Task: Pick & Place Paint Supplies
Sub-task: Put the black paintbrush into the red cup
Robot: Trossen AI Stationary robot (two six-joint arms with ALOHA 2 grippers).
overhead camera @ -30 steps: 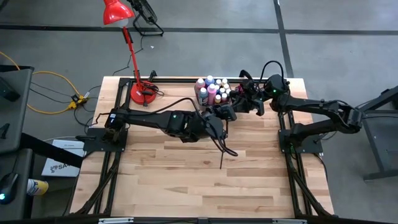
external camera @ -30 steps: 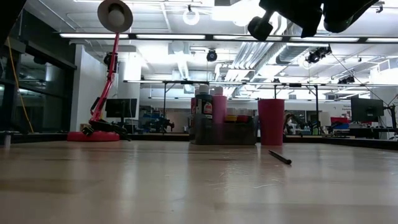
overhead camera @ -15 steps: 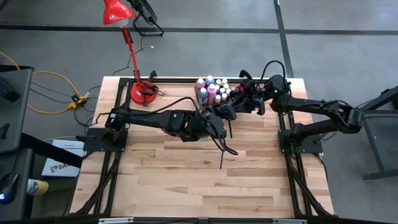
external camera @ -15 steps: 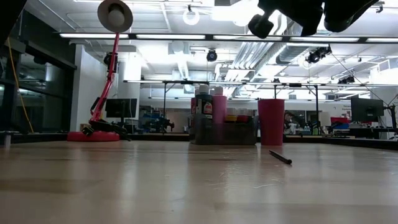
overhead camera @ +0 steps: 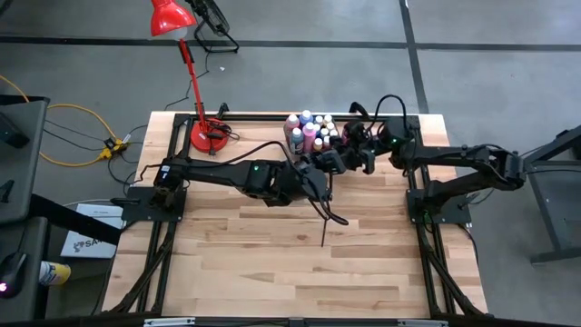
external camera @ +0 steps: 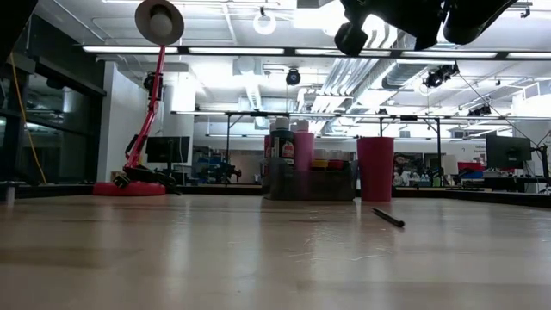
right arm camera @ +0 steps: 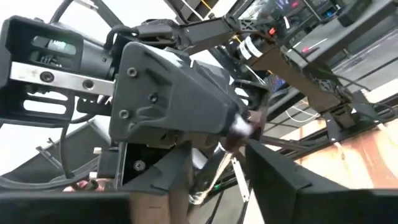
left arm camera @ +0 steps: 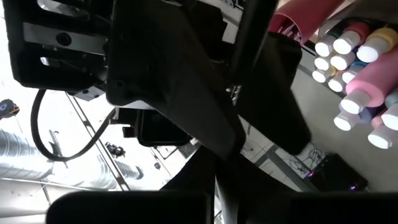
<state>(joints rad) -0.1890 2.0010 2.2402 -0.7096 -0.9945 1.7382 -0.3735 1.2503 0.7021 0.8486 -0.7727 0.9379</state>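
i am holding my left gripper [overhead camera: 332, 164] above the far middle of the wooden table [overhead camera: 272, 263], and its fingers are pressed together on one thin dark paintbrush [overhead camera: 334, 182]. in the high view this brush is standing out from my left fingertips toward the near side of the table. in the left wrist view the same brush [left arm camera: 249, 43] is running as a dark rod between my two fingers [left arm camera: 180, 87].

my right gripper [overhead camera: 360, 153] is facing my left one, almost touching it, just beside the cluster of paint bottles [overhead camera: 309, 130]. in the right wrist view its fingers [right arm camera: 273, 171] are standing apart, and the tip of the held brush [right arm camera: 239, 132] is lying in the gap between them, with the head of my left gripper [right arm camera: 168, 93] right behind it. i cannot tell if the right fingers are touching the brush.

the paint bottles are standing together at the far edge of the table, with pink, white and pale caps, close behind both grippers. in the left wrist view the caps [left arm camera: 351, 53] are showing near the red cup [left arm camera: 292, 18].

one more paintbrush [overhead camera: 325, 232] is lying flat on the bare wood, nearer the middle of the table, apart from both grippers. in the low view it [external camera: 387, 217] is resting in front of the red cup [external camera: 375, 168].
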